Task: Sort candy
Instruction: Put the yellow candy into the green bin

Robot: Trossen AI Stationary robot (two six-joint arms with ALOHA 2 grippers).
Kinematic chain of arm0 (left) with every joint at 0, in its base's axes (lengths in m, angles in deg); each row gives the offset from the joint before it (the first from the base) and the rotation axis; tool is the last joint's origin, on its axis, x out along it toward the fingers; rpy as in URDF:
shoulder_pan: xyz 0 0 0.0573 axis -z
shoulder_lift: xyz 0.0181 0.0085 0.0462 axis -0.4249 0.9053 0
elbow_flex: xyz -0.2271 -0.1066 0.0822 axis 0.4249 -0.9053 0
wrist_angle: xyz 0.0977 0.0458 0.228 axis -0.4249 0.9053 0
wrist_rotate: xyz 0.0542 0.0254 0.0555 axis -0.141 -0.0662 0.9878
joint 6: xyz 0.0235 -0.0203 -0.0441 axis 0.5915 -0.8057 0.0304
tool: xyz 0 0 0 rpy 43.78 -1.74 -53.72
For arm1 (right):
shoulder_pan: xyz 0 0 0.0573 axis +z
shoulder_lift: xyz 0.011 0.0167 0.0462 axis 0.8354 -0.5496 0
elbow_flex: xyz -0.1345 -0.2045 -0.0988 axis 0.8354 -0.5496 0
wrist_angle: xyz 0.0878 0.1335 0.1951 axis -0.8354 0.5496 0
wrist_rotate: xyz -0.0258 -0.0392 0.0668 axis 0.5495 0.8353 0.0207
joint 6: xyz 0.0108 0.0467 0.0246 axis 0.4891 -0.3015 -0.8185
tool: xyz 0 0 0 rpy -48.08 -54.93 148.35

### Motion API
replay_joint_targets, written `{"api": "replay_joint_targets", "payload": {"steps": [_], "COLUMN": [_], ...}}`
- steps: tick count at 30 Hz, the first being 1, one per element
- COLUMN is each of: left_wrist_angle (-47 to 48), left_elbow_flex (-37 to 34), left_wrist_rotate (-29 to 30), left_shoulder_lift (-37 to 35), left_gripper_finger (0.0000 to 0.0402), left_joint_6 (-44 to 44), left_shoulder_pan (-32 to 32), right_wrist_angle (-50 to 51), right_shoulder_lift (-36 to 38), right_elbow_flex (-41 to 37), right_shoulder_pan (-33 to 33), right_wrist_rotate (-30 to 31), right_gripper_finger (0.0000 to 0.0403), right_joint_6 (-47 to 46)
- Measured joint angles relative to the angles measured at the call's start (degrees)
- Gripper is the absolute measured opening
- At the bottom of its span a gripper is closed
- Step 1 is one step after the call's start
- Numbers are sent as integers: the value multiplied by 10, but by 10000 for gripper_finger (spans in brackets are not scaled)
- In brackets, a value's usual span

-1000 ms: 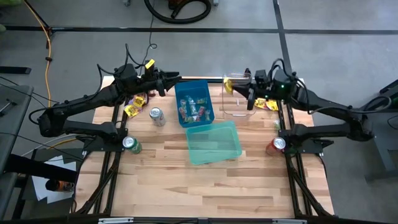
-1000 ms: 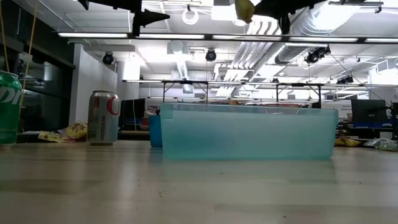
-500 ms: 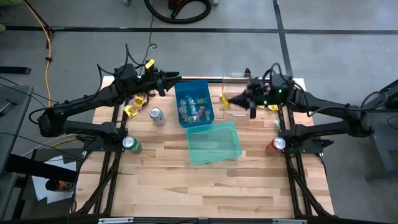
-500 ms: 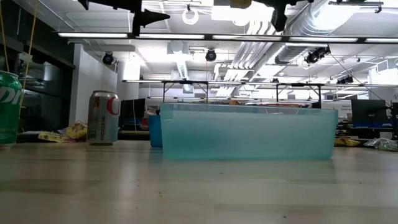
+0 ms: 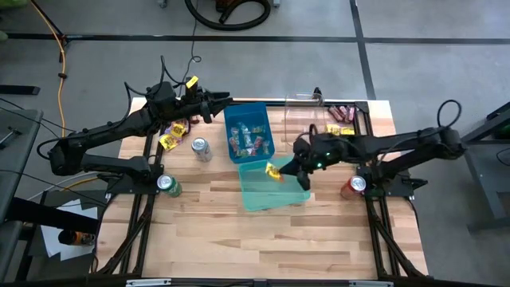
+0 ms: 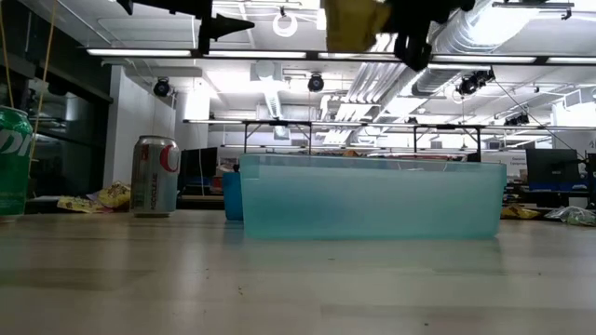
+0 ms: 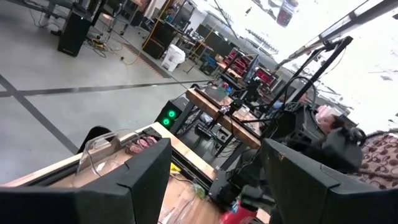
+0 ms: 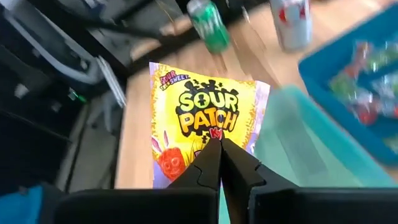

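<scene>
overhead and table-level views share the teal bin [image 5: 273, 185].

Seen from above, the right gripper [image 5: 280, 171] holds a yellow candy packet [image 5: 272, 171] over the pale teal bin [image 5: 275, 194], its fingers pinched on the packet. The left gripper [image 5: 225, 100] hangs with fingers apart at the far edge of the wooden surface [image 5: 239, 231], just beside the blue bin [image 5: 249, 131] of mixed candy. A silver can [image 5: 201, 148] stands left of that bin, with more yellow packets [image 5: 170, 139] nearby.
</scene>
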State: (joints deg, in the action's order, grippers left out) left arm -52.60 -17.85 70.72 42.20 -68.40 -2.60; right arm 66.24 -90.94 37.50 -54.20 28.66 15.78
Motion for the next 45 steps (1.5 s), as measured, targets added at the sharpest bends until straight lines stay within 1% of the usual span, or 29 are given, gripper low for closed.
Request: {"api": "replay_joint_targets", "payload": {"steps": [2,4,11,13,15,19,24,26,27,30,33,36,39,41,42,43,45], "left_wrist_angle": [0,0,0,0,0,-1,-13,-13,-13,-13,-13,-12,-11,36,86,145,297], "left_elbow_flex": [0,0,0,0,0,0,0,0,0,0,0,0,1,17,37,60,114], "left_wrist_rotate": [0,0,0,0,0,0,0,-5,-11,-57,-98,-103,-76,-38,-17,7,67], "left_shoulder_lift": [0,0,0,0,0,0,0,0,0,0,0,0,0,0,1,5,18], "left_gripper_finger": [237,237,237,237,237,237,237,237,237,237,237,237,237,237,237,237,237], "left_joint_6": [6,6,6,6,6,-3,-6,-6,-6,-5,0,15,16,0,-2,4,24], "left_shoulder_pan": [0,0,0,0,0,0,0,3,5,10,19,30,36,35,31,26,10], "right_wrist_angle": [19,32,40,32,29,39,29,29,30,32,33,34,38,42,44,48,57], "right_shoulder_lift": [-14,-26,-41,-36,-29,-21,-20,-20,-19,-20,-20,-20,-20,-20,-20,-20,-20], "right_elbow_flex": [0,0,0,0,5,52,143,169,179,194,195,195,195,195,195,195,195], "right_shoulder_pan": [0,2,21,21,15,-6,-38,-52,-59,-77,-88,-90,-92,-92,-92,-92,-92], "right_wrist_rotate": [0,-2,5,6,9,51,149,180,186,180,151,133,132,133,135,135,137], "right_gripper_finger": [17,40,155,177,190,196,197,197,197,197,197,197,197,197,197,197,197], "right_joint_6": [-1,-3,62,67,69,102,180,205,208,207,206,207,207,207,207,207,206]}}
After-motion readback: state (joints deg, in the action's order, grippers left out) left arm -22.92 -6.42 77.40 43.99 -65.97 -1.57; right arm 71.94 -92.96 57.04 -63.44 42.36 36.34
